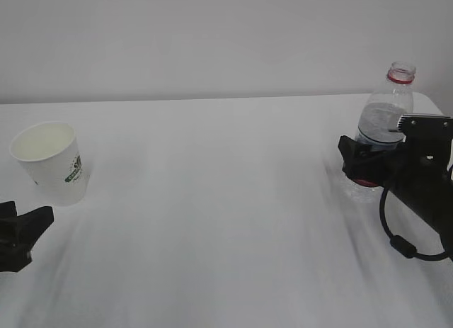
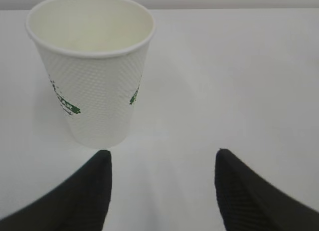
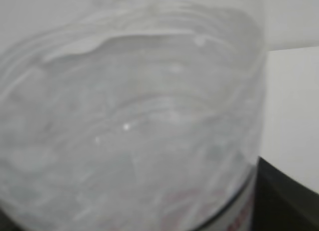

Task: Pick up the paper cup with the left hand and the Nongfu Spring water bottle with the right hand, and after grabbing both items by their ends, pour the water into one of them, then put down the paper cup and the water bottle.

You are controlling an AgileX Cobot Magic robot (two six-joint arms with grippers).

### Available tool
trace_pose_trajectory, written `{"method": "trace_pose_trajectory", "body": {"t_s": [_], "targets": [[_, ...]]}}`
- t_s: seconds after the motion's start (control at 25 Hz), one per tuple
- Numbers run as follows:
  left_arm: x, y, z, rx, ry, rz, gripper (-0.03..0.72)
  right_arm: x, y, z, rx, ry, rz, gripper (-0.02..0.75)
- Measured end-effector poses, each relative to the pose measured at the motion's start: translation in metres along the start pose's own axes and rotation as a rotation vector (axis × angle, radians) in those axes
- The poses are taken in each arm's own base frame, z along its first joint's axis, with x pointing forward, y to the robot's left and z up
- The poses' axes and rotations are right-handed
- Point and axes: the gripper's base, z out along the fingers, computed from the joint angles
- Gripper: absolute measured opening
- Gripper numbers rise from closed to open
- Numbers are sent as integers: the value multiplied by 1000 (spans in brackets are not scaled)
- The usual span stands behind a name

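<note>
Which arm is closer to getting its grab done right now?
Right. The right hand already straddles the water bottle, jaws open. The left hand sits short of the paper cup, off to its side.

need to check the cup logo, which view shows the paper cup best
The left wrist view: the paper cup is large in the frame, upright, texture and green print sharp. The exterior view shows it small at far left. The right wrist view misses it.

Soft, even, bright light washes the white table (image 1: 226, 200), leaving faint smeared shadows. Beyond the black textured fingers (image 2: 84, 191), the dotted white paper cup (image 2: 94, 71) is sharp; the clear ribbed plastic bottle (image 3: 129, 121), pressed close between the other fingers, is badly blurred.
</note>
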Motion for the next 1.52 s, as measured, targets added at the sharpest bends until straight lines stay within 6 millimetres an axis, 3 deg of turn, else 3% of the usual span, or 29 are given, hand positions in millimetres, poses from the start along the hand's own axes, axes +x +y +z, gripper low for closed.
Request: {"method": "trace_pose_trajectory", "body": {"t_s": [0.48, 0.84, 1.24, 1.52], "targets": [[0, 0, 0, 0, 0, 0, 468, 0, 7, 0, -72, 2, -34, 494], [0, 0, 0, 0, 0, 0, 468, 1, 7, -3, -79, 8, -45, 488], [0, 0, 0, 0, 0, 0, 468, 1, 8, -34, -78, 65, -103, 487], [0, 0, 0, 0, 0, 0, 467, -10, 10, -51, -78, 63, -110, 486]]}}
